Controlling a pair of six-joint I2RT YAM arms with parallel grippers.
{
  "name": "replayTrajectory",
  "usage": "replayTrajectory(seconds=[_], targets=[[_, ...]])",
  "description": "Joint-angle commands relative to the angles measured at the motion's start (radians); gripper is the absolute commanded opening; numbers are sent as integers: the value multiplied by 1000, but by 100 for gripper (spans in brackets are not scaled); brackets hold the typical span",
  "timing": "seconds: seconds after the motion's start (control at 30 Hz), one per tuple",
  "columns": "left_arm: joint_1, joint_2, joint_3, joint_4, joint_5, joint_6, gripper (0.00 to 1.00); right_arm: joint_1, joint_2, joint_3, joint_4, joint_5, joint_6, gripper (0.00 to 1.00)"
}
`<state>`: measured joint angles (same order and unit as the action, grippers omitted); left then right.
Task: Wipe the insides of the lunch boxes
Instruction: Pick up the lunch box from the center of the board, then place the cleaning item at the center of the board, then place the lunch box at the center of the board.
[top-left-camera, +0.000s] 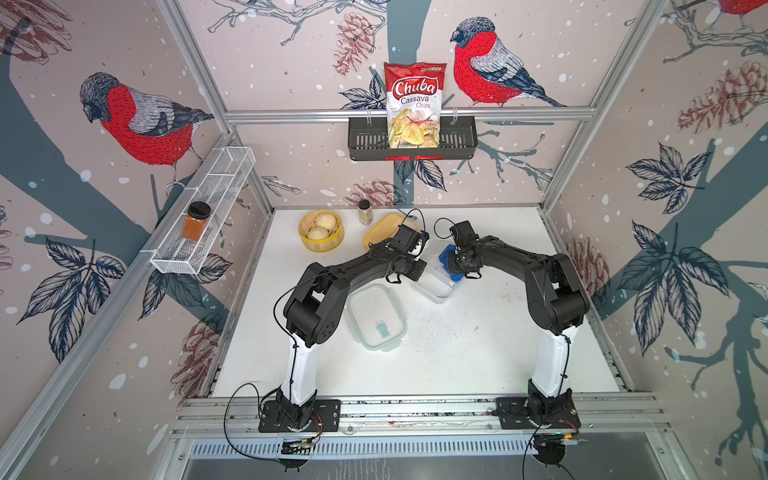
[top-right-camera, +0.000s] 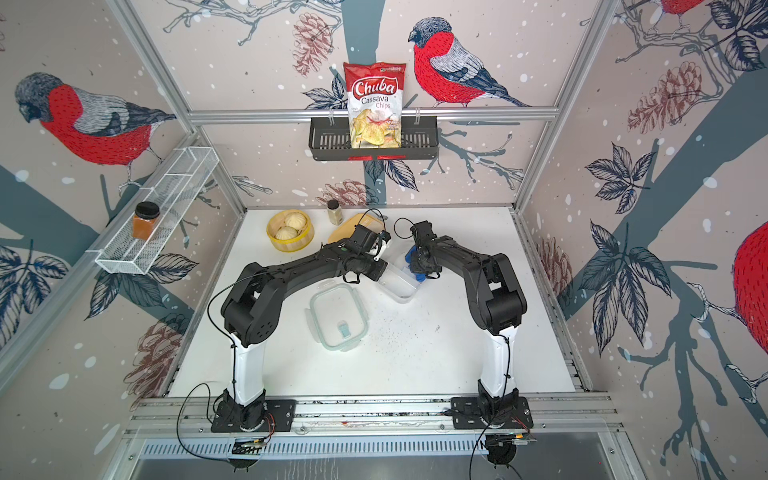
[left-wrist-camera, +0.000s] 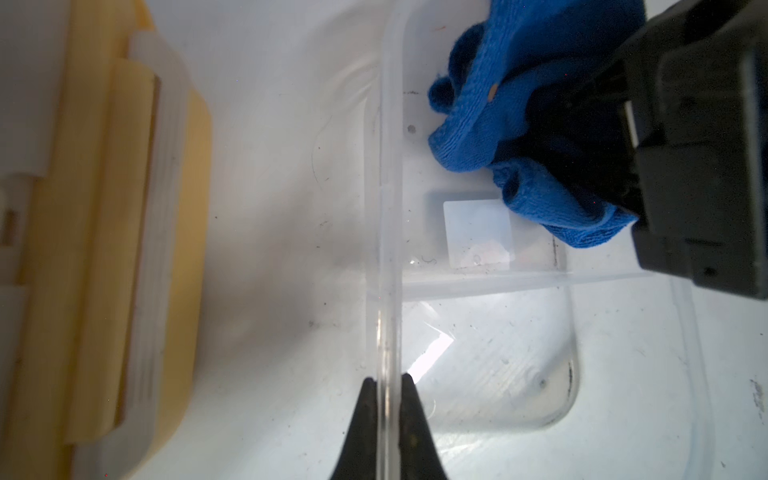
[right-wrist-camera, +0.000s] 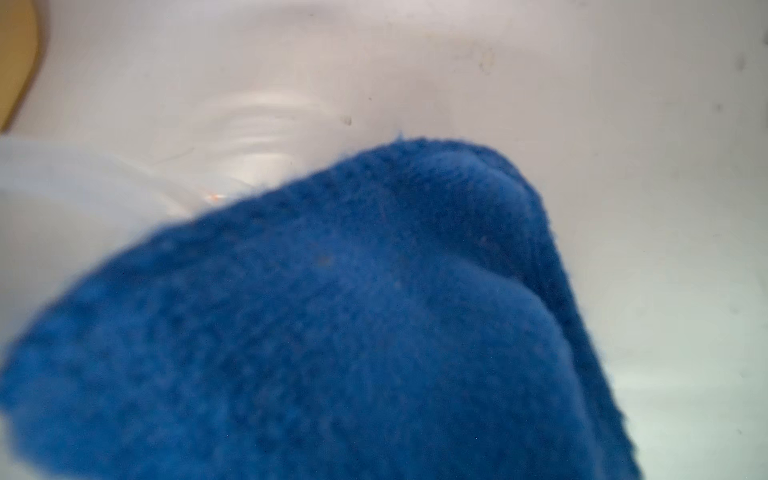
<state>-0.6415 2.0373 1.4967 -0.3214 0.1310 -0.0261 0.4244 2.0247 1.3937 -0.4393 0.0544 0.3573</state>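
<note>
While left fingers (left-wrist-camera: 413, 419) pinch the clear box (left-wrist-camera: 390, 249) wall, blue cloth (left-wrist-camera: 469, 137) hides right fingers clamped on it.

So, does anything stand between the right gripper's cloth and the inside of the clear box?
Nothing visible. The lid lies off, beside the box, and the cloth is inside. The left gripper only pinches the box's wall, clear of the cloth.

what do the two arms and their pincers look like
The left arm and right arm are black with a white lower link each, on black base plates. Thin black cables loop beside them. The left pincer has black fingers tapering to tips.
</note>
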Motion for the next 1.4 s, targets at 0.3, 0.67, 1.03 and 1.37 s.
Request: replayTrajectory(seconds=[0.3, 0.67, 1.03, 1.37], targets=[[-12, 55, 36, -41, 71, -33, 4, 43, 51, 77, 78, -368, 40, 2], [-3, 107, 111, -72, 64, -228, 4, -48, -256, -4, -14, -286, 62, 1], [-10, 110, 132, -28, 61, -400, 7, -96, -573, 7, -134, -63, 73, 1], [-54, 124, 169, -18, 77, -439, 18, -158, -817, -174, -119, 146, 82, 4]])
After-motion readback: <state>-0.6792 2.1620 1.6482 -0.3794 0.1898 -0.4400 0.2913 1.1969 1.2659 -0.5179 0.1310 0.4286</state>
